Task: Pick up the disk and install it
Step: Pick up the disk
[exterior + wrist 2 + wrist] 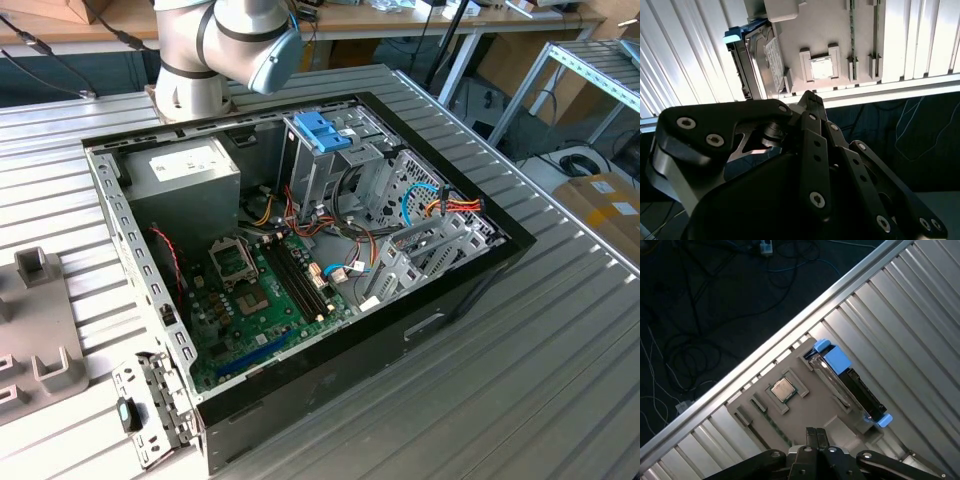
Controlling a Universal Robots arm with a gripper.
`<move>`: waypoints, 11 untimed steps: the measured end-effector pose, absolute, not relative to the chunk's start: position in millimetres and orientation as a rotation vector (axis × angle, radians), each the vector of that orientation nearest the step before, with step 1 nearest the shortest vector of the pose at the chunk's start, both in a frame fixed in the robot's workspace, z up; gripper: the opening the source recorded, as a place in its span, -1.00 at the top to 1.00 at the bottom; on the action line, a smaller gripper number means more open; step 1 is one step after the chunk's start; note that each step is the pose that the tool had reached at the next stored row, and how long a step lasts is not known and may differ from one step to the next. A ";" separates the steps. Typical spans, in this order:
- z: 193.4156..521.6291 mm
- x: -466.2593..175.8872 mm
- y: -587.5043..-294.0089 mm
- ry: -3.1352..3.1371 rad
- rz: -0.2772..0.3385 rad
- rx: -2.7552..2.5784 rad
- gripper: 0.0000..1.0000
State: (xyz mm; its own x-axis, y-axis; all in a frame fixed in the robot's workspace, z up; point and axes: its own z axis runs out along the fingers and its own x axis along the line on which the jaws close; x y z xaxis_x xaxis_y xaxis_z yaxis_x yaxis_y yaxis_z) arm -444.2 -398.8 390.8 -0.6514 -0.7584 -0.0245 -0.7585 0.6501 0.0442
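Nothing of the two-part job is judged done so far. The disk (850, 382) is seen in both wrist views standing on edge in a slot of a grey holder tray (810, 412), its light blue frame showing at both ends and its labelled face (774, 57) turned toward the tray's middle. A small square processor chip (783, 390) is seated in the same tray, apart from the disk.

The gripper (816, 431) is held over the tray's edge, near the disk but clear of it. Its black fingers (812, 107) are drawn together until they appear to meet, and nothing is clamped between them.

In the exterior view the open computer case (470, 290) is laid on its side on the slatted metal table (540, 390). Its board and cables are exposed, and a metal drive cage topped by a blue handle (322, 130) is visible inside. The grey tray is placed on the table well apart from the case, at the exterior view's left. Both the pick-up and the installation are judged to be outstanding.
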 end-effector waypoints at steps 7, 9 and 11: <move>390.8 -444.2 -398.8 2.825 0.079 -1.367 0.80; 390.8 -444.2 -398.8 2.816 0.079 -1.385 0.80; 390.8 -444.2 -398.8 2.808 0.079 -1.403 0.80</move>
